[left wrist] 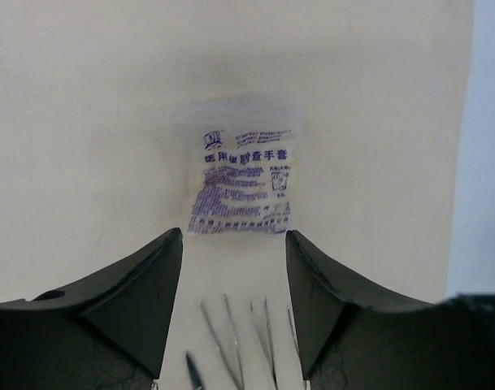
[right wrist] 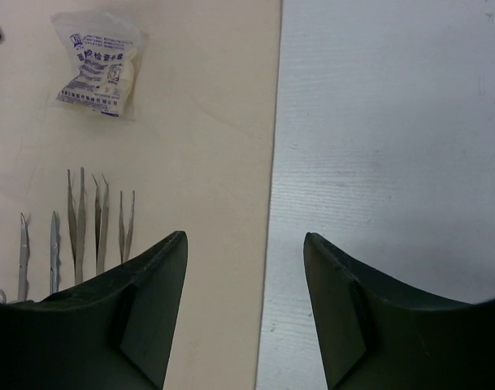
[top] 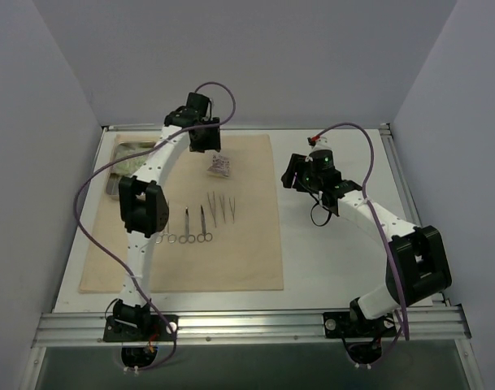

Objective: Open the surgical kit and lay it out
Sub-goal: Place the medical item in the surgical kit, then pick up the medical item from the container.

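Note:
The surgical kit's beige cloth [top: 247, 244] lies spread flat on the left half of the table. On it rest a clear packet with purple print [top: 220, 166], a row of tweezers [top: 221, 208] and steel scissor-like instruments [top: 186, 227]. A steel tray [top: 127, 153] sits at the cloth's far left corner. My left gripper [left wrist: 233, 236] hovers open just short of the packet [left wrist: 240, 191], nothing between its fingers, with the tweezers [left wrist: 247, 333] showing below. My right gripper [right wrist: 245, 240] is open and empty over the cloth's right edge [right wrist: 275, 162].
White tabletop [top: 336, 260] lies bare to the right of the cloth. Grey walls enclose the table on three sides. A metal rail [top: 247, 325] with both arm bases runs along the near edge. The left arm [top: 145, 203] reaches over the cloth's left part.

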You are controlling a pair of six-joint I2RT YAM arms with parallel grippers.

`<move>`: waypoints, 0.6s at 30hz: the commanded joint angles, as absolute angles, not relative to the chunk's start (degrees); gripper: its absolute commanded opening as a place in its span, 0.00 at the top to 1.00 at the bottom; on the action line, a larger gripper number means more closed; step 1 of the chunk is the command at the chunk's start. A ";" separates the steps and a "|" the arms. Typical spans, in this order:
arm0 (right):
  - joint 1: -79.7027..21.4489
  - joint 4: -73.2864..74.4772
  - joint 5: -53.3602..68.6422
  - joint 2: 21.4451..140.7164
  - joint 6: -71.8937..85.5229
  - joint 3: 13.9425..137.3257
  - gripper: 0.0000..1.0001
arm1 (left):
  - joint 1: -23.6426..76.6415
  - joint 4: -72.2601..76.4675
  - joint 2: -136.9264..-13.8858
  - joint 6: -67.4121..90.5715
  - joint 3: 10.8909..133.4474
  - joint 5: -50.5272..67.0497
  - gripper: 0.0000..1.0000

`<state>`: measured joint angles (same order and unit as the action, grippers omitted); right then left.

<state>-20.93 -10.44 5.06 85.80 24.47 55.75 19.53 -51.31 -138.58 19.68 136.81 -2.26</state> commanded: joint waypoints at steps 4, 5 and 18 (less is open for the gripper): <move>-20.57 -12.39 6.33 85.69 24.00 55.46 0.45 | 7.22 -45.98 -122.35 10.82 127.01 3.86 0.35; -20.57 -12.65 6.50 86.13 23.91 55.63 0.45 | 5.90 -45.53 -121.91 8.29 125.61 3.17 0.35; -20.57 -11.95 7.21 87.54 23.38 56.51 0.46 | -5.62 -47.81 -134.98 0.36 130.25 -3.95 0.46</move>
